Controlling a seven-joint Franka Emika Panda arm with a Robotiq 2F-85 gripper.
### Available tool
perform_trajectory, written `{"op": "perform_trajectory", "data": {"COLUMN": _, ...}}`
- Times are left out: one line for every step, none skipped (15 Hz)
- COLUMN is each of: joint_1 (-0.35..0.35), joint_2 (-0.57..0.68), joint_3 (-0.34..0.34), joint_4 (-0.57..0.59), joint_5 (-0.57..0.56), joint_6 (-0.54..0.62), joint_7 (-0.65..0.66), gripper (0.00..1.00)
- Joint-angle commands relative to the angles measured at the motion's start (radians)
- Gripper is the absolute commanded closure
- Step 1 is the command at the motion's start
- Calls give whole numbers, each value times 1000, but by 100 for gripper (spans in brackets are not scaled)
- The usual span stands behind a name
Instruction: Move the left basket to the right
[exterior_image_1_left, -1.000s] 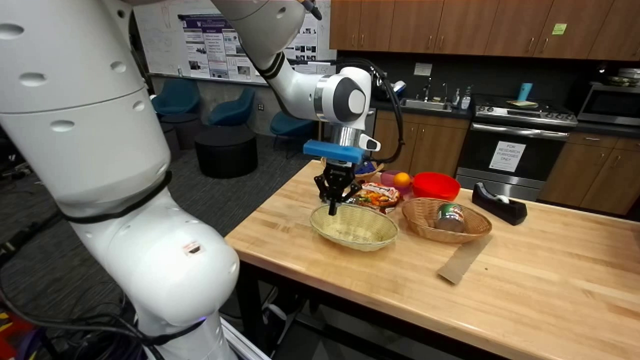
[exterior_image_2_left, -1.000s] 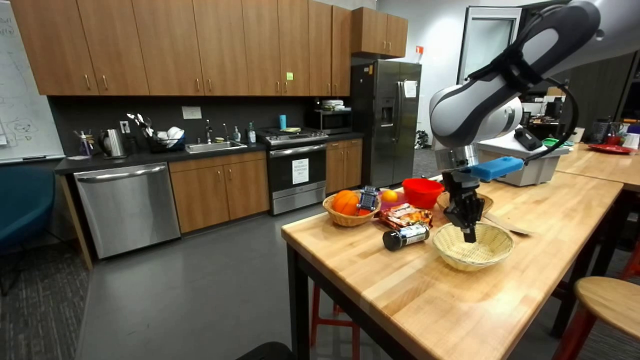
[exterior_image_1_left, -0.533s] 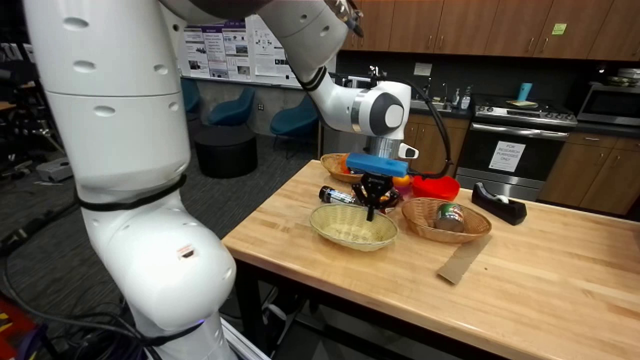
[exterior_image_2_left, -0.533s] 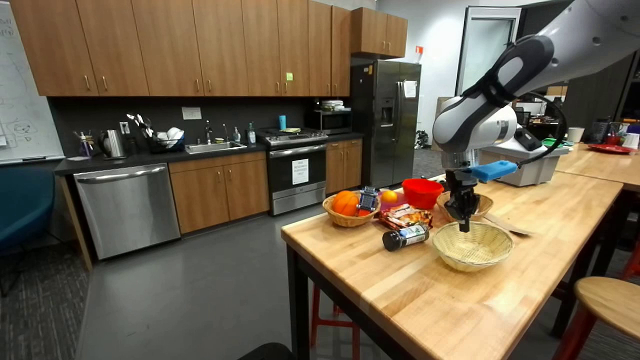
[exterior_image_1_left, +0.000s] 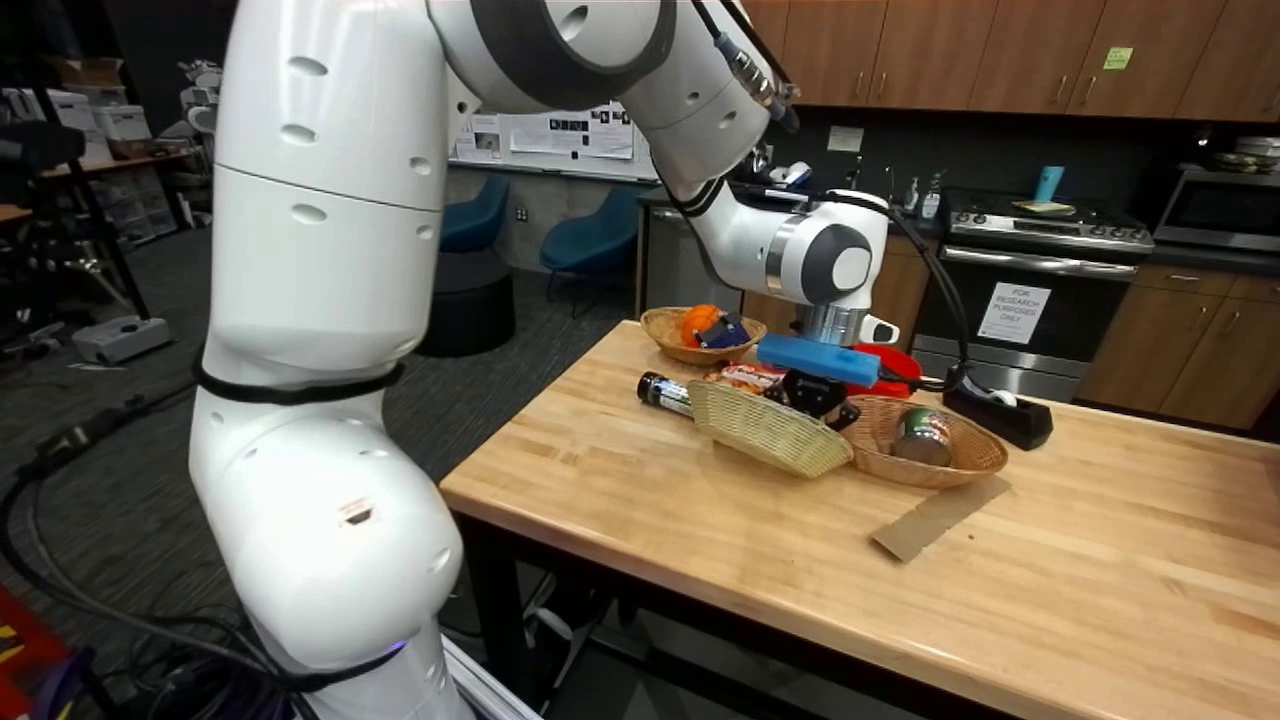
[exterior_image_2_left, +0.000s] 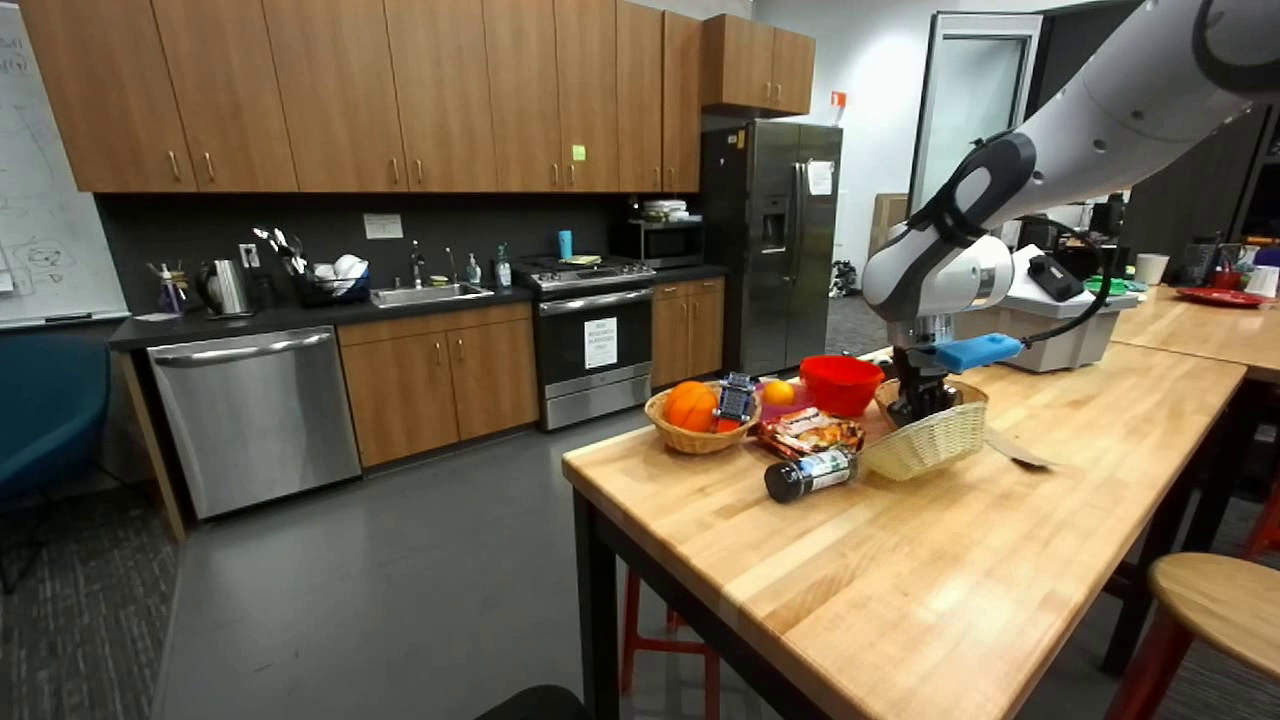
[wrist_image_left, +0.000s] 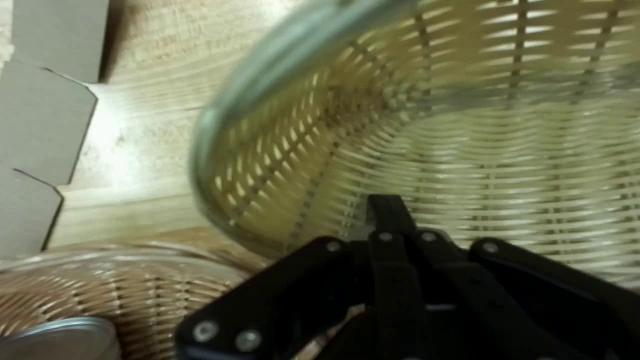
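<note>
The pale yellow-green woven basket (exterior_image_1_left: 770, 435) is tilted up on the table, its outer wall facing the camera in an exterior view. It also shows tilted in an exterior view (exterior_image_2_left: 930, 447), and its inside fills much of the wrist view (wrist_image_left: 500, 190). My gripper (wrist_image_left: 392, 215) is shut, its fingers together, with nothing seen between them. The fingertips are down inside the tilted basket, over its woven inner surface. In both exterior views the basket wall hides the fingertips. I cannot tell exactly where they touch it.
A brown basket (exterior_image_1_left: 880, 465) with a can (exterior_image_1_left: 922, 440) sits right beside the yellow-green one. A cardboard strip (exterior_image_1_left: 935, 520) sticks out under it. A dark jar (exterior_image_1_left: 664, 393), snack bag (exterior_image_2_left: 812, 432), red bowl (exterior_image_2_left: 842, 385), fruit basket (exterior_image_2_left: 690, 440) and tape dispenser (exterior_image_1_left: 1000, 412) are around.
My gripper has moved right and lower, into the yellow-green basket. That basket has shifted right and back and tipped up. The brown basket has slid slightly right with its can.
</note>
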Motion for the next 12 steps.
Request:
{"op": "perform_trajectory", "data": {"joint_1": -16, "joint_2": 30, "joint_3": -2, "joint_4": 50, "joint_5": 26, "joint_6": 6, "joint_7": 46, "gripper": 100}}
{"op": "perform_trajectory", "data": {"joint_1": -17, "joint_2": 32, "joint_3": -1, "joint_4": 53, "joint_5": 28, "joint_6": 13, "joint_7": 61, "gripper": 100}}
{"op": "perform_trajectory", "data": {"joint_1": -17, "joint_2": 32, "joint_3": 0, "joint_4": 54, "joint_5": 29, "joint_6": 19, "joint_7": 76, "gripper": 100}}
{"op": "perform_trajectory", "data": {"joint_1": -14, "joint_2": 31, "joint_3": 2, "joint_4": 51, "joint_5": 29, "joint_6": 27, "joint_7": 88, "gripper": 100}}
{"op": "perform_trajectory", "data": {"joint_1": -10, "joint_2": 26, "joint_3": 4, "joint_4": 45, "joint_5": 27, "joint_6": 33, "joint_7": 100, "gripper": 100}}
{"op": "perform_trajectory", "data": {"joint_1": -1, "joint_2": 18, "joint_3": 11, "joint_4": 33, "joint_5": 27, "joint_6": 39, "joint_7": 117, "gripper": 100}}
{"op": "perform_trajectory", "data": {"joint_1": 6, "joint_2": 7, "joint_3": 16, "joint_4": 19, "joint_5": 26, "joint_6": 45, "joint_7": 132, "gripper": 100}}
{"op": "perform_trajectory", "data": {"joint_1": 16, "joint_2": -4, "joint_3": 24, "joint_4": 3, "joint_5": 27, "joint_6": 45, "joint_7": 146, "gripper": 100}}
{"op": "perform_trajectory", "data": {"joint_1": 22, "joint_2": -5, "joint_3": 28, "joint_4": 1, "joint_5": 23, "joint_6": 37, "joint_7": 152, "gripper": 100}}
{"op": "perform_trajectory", "data": {"joint_1": 27, "joint_2": -5, "joint_3": 34, "joint_4": 1, "joint_5": 23, "joint_6": 30, "joint_7": 152, "gripper": 100}}
{"op": "perform_trajectory", "data": {"joint_1": 31, "joint_2": -5, "joint_3": 40, "joint_4": 4, "joint_5": 26, "joint_6": 24, "joint_7": 146, "gripper": 100}}
{"op": "perform_trajectory", "data": {"joint_1": 35, "joint_2": -5, "joint_3": 44, "joint_4": 5, "joint_5": 29, "joint_6": 22, "joint_7": 139, "gripper": 100}}
